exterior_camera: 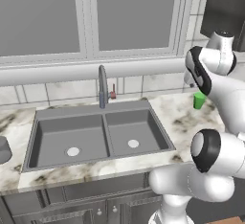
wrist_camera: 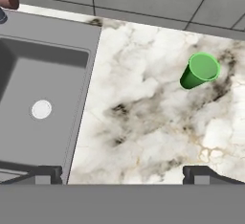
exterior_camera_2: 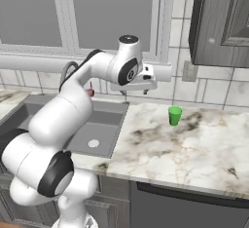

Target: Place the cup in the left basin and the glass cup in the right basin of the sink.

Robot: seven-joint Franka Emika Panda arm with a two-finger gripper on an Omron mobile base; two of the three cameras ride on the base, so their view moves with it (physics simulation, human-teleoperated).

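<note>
Far left on the bench [exterior_camera_2: 194, 144]: the glass cup [exterior_camera: 2, 150], upright, just beside the sink [exterior_camera: 91, 109], partly cut off by the edge of the left base view. Well apart from the arm, so probably a long swing later, passing the tall faucet [exterior_camera: 102, 86]; could clip the spout if carried low.

Next, the left basin [exterior_camera: 57, 132], the wider bowl, nothing in it. Meant for the cup, yet farthest from it. Likely slip here: letting go too soon over the nearer bowl, or catching the centre divider on the way across.

Then the right basin [exterior_camera: 143, 127], also holding nothing, reserved for the glass cup. Easy to mix up the two bowls, since alike apart from width.

Over the bench just right of the sink: the tool [wrist_camera: 122, 173], released, jaws spread wide, grasping nothing, hanging above bare marble and looking down.

Farthest right: the cup [wrist_camera: 200, 71], green, upright on the bench, near the back wall and off to one side of the tool's line, not between the fingertips. Judged step: the approach, not yet lined up. Main risks: descending off-centre and knocking the light tumbler over, or pushing it against the wall tiles; closing high on the tapered rim might squeeze it out of the jaws; a tipped cup could roll along the bench
</note>
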